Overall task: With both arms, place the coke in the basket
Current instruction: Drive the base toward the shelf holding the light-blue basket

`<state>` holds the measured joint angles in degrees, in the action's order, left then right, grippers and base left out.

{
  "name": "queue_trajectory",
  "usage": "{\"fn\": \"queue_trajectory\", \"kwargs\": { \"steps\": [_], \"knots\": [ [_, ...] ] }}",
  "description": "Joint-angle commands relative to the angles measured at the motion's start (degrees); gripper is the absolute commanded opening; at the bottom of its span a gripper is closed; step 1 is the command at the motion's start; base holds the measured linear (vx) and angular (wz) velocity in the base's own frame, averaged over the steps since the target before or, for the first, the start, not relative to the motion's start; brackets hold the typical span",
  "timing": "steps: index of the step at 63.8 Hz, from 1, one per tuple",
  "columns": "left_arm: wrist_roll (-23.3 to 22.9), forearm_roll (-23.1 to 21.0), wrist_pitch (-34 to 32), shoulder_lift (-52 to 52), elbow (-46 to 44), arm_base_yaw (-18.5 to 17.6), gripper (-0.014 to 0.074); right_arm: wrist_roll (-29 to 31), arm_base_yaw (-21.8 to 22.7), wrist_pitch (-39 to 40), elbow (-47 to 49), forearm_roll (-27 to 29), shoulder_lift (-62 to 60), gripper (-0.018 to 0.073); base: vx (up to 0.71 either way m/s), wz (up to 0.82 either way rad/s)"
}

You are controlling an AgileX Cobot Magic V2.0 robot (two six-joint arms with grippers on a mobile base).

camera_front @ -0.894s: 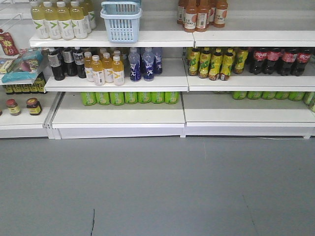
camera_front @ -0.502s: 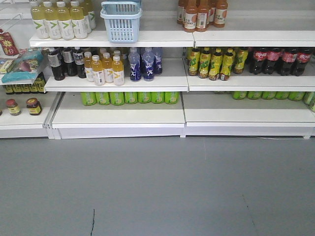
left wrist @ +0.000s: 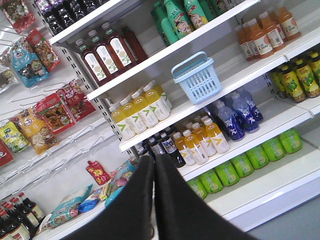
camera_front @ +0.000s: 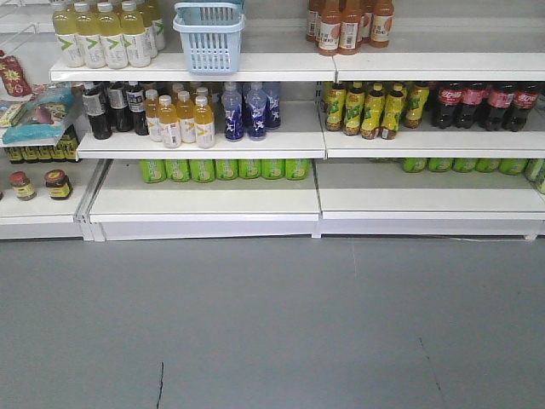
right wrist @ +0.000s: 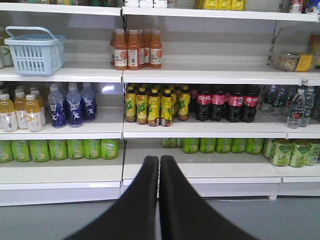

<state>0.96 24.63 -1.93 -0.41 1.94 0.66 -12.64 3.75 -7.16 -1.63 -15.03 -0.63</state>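
Note:
The light blue basket (camera_front: 209, 38) stands on the upper shelf (camera_front: 255, 66) left of centre, and nothing shows through its slots. It also shows in the left wrist view, basket (left wrist: 197, 77), and at the far left of the right wrist view, basket (right wrist: 35, 50). No all-red coke bottle is in view. My left gripper (left wrist: 153, 159) is shut and holds nothing, well short of the shelves. My right gripper (right wrist: 159, 159) is also shut with nothing in it, pointing at the bottom shelf from over the floor. Neither arm appears in the front view.
Dark cola bottles with red labels (camera_front: 481, 104) fill the middle shelf at the right, cola bottles (right wrist: 227, 102). Yellow, orange and blue drinks (camera_front: 247, 111) crowd the other shelves, with green cans standing below. Snack bags (left wrist: 45, 110) hang at the left. Grey floor (camera_front: 272, 324) lies before the shelves.
The front view has not shifted, so the shelves sit in the same place in the frame. Nothing on the shelves has moved.

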Motion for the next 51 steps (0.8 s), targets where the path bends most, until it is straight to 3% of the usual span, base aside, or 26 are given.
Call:
{"fn": "queue_trajectory", "kwargs": {
  "steps": [1, 51],
  "knots": [
    [-0.2, -0.31, -3.88, -1.11, -0.09, 0.05, -0.0006, 0.52, 0.23, 4.35, -0.48, -0.8, -0.99, -0.0005, 0.01, 0.0],
    [-0.2, -0.31, -3.88, -1.11, -0.09, 0.05, -0.0006, 0.52, 0.23, 4.14, -0.48, -0.8, -0.99, -0.0005, 0.05, -0.02]
  ]
}}
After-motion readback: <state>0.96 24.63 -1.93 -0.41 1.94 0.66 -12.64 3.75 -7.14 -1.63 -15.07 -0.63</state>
